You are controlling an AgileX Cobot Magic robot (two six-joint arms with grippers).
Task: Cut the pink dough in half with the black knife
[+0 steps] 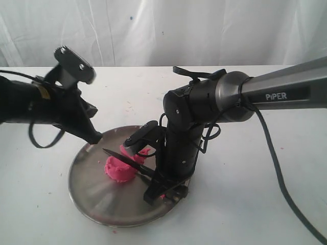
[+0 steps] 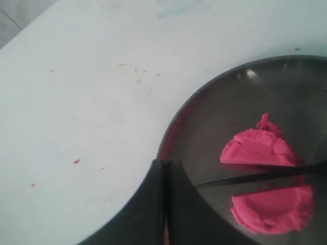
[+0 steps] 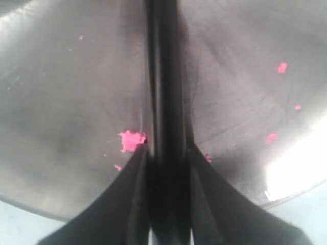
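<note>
The pink dough lies in two chunks on the steel plate (image 1: 89,191). In the left wrist view one chunk (image 2: 258,148) and the other chunk (image 2: 273,209) are apart, with the black knife's blade (image 2: 255,176) in the gap between them. In the exterior view the dough (image 1: 120,169) sits under the black knife (image 1: 125,159). My right gripper (image 1: 159,190) is shut on the knife's handle, which the right wrist view shows as the black knife (image 3: 163,76) running out from the right gripper (image 3: 166,153). My left gripper (image 1: 97,138) (image 2: 166,164) is shut and empty at the plate's rim.
Tiny pink crumbs (image 3: 132,140) are scattered on the steel plate (image 3: 66,92). The plate (image 2: 230,97) rests on a white table (image 1: 245,204) with a white curtain behind. A black cable (image 1: 278,173) trails from the right arm over the table.
</note>
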